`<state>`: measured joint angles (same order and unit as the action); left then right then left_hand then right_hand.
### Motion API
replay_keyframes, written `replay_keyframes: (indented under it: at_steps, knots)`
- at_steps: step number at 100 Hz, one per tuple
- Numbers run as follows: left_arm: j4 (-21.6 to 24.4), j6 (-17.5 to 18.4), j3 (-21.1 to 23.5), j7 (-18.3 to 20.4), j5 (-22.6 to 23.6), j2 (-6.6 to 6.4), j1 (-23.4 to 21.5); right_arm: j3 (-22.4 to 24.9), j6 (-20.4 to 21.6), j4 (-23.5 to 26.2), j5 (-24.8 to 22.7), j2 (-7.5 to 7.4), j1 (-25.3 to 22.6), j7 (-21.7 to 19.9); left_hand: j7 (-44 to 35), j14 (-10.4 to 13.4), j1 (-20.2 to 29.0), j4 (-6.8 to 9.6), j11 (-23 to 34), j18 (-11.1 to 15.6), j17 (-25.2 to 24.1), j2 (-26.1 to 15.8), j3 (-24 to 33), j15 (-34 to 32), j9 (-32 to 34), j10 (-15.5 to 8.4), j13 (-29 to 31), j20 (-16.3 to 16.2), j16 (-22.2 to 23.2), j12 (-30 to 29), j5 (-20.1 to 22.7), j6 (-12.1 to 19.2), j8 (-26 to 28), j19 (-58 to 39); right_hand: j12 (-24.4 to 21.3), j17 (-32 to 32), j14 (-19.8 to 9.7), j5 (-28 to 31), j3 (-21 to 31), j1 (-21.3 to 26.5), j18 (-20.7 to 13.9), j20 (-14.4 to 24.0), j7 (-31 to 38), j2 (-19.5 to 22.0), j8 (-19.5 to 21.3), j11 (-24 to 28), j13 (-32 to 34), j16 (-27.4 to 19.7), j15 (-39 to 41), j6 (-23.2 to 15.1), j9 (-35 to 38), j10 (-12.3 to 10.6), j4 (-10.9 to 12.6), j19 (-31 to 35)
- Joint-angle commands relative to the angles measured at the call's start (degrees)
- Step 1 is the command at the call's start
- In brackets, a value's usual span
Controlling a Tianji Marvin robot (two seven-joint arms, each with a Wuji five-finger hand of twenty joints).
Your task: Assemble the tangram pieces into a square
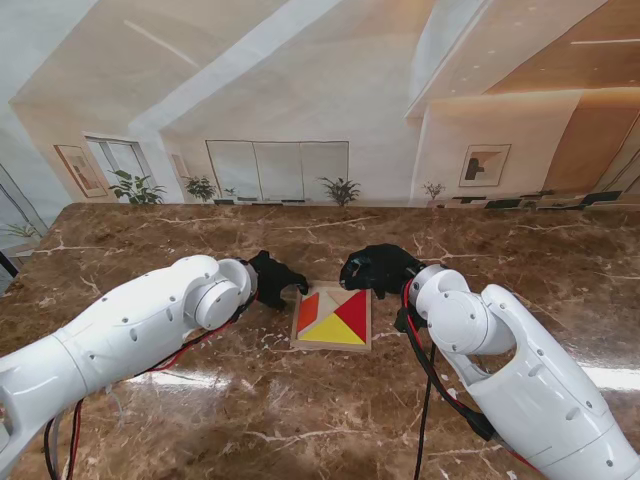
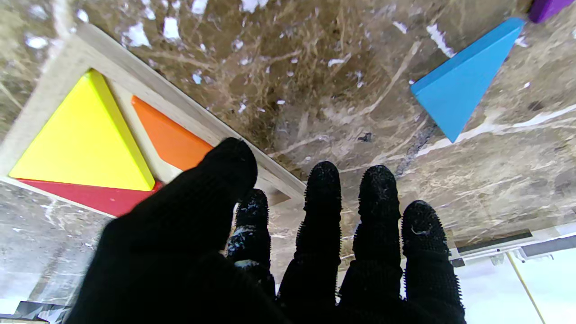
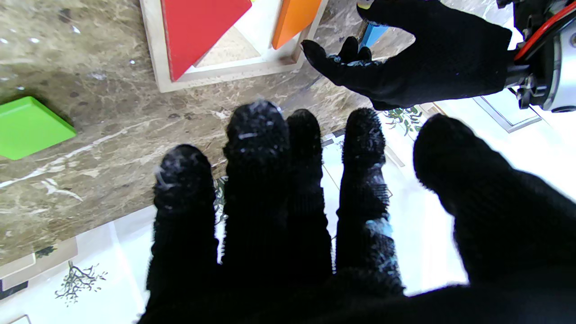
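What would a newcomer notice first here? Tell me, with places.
The wooden tray at the table's middle, holding a yellow triangle, a red triangle and an orange piece, part of its floor bare. Two black-gloved hands flank its far corners, left hand and right hand, both open. Loose on the marble: a blue triangle and a green piece.

Two glossy white, rounded plastic arms dotted with small dark screw holes end in the black knitted-glove left hand (image 1: 272, 278) and right hand (image 1: 378, 268), with red and black cables trailing beneath each arm.
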<state>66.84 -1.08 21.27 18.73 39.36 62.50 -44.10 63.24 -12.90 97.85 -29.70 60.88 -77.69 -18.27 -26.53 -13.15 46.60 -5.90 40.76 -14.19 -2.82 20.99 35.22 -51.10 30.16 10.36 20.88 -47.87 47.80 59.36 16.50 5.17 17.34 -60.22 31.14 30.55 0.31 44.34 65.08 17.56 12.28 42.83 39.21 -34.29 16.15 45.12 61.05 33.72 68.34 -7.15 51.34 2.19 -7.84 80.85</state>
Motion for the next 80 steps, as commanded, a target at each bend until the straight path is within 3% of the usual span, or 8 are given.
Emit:
replay_keyframes:
  at_steps: [1, 43, 80]
  knots:
    - [-0.56, 0.08, -0.25, -0.01, -0.17, 0.62, 0.3, 0.02, -0.38, -0.31, 0.32, 0.02, -0.32, -0.8, 0.89, -0.31, -1.63, 1.25, 1.42, 0.31, -0.27, -1.62, -0.31, -1.07, -0.16, -0.29, 0.62, -0.96, 0.5, 0.33, -2.18, -0.73, -0.83, -1.0, -0.33, 0.3, 0.06, 0.61, 0.61, -3.17, -0.07, -0.24, 1.03, 1.59, -0.26, 0.73, 1.98, -0.4, 1.32, 0.44, 0.64, 0.03, 1.44, 2.49]
    - [-2.24, -1.11, -3.52, 0.04, -2.16, 1.81, 2.05, 0.22, -0.41, -0.26, 0.38, 0.04, -0.5, -0.69, 1.45, -0.09, -1.58, 1.3, 1.78, 0.45, -0.38, -1.71, -0.47, -1.08, -0.39, -0.53, 0.36, -1.09, 0.61, 0.9, -2.76, -1.14, -1.17, -0.83, -0.33, 0.29, 0.09, 0.63, 0.64, -3.13, -0.08, -0.24, 1.02, 1.6, -0.27, 0.69, 1.99, -0.41, 1.33, 0.45, 0.58, 0.01, 1.44, 2.5]
    - [-1.55, 0.34, -2.7, 0.62, -1.62, 0.98, 1.35, 0.22, -0.39, -0.3, 0.3, 0.02, -0.56, -0.76, 0.93, -0.02, -1.33, 1.33, 1.82, 0.4, -0.27, -1.65, -0.41, -1.1, -0.39, -0.61, 0.48, -1.16, 0.59, 1.05, -2.13, -0.57, -0.97, -0.87, -0.32, 0.32, 0.09, 0.68, 0.6, -3.2, -0.19, -0.24, 1.04, 1.62, -0.26, 0.72, 1.99, -0.41, 1.33, 0.49, 0.63, 0.03, 1.44, 2.52]
